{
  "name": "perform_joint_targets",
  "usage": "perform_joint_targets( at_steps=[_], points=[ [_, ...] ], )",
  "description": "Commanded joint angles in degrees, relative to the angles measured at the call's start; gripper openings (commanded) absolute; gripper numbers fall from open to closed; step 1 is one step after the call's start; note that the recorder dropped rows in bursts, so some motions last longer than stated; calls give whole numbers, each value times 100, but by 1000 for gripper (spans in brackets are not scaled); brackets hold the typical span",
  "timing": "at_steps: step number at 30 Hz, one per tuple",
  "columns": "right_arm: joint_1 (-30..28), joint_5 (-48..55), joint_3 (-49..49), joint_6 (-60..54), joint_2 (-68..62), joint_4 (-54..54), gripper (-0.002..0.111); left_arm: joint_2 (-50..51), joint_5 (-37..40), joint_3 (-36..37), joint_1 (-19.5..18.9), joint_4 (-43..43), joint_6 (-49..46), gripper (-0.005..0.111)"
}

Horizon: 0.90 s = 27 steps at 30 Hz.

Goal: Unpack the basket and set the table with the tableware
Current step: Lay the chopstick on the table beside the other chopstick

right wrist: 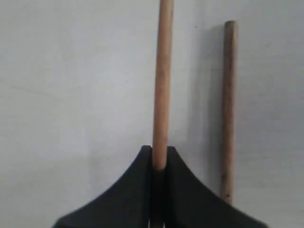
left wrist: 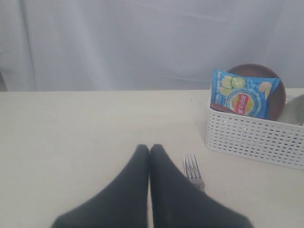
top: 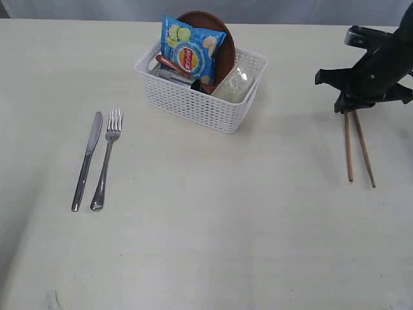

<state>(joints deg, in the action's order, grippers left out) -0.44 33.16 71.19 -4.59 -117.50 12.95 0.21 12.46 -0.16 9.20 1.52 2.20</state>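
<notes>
The white basket point(top: 193, 103) stands at the back middle of the table point(top: 226, 213). It holds a brown plate point(top: 221, 35), an off-white bowl point(top: 233, 84) and a red-brown spoon point(top: 169, 62). A steel knife point(top: 87, 161) and fork point(top: 106, 161) lie side by side at the left. Two wooden chopsticks point(top: 349, 148) lie at the right. My right gripper point(right wrist: 159, 151) is shut on the end of one chopstick point(right wrist: 162, 80); the other chopstick point(right wrist: 229, 109) lies free beside it. My left gripper point(left wrist: 149, 148) is shut and empty, held well above the table beside the fork point(left wrist: 192, 168).
A blue chip bag point(top: 190, 48) leans against the plate in the basket point(left wrist: 256, 140). The right arm point(top: 377, 68) hangs over the back right of the table. A pale curtain runs behind the far edge.
</notes>
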Motion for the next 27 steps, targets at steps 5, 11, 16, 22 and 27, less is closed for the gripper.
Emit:
perform_joint_targets(
  at_steps=[5,11,16,22,27],
  points=[
    [-1,163,15,-63,-136,25,0,-21,-36,16,6,22,-2,0],
    [-1,369,163,-77,19,25,9,-21,-36,16,6,22,-2,0],
    [-1,539,276,-77,283,41,38,-21,-36,16,6,22,-2,0],
    [-1,615,311,-141,965,266,39,-21,-36,16,6,22,-2,0],
    [150,880,539,-1846,1673,2053,39,-21,-36,16,6,22,-2,0]
  ],
)
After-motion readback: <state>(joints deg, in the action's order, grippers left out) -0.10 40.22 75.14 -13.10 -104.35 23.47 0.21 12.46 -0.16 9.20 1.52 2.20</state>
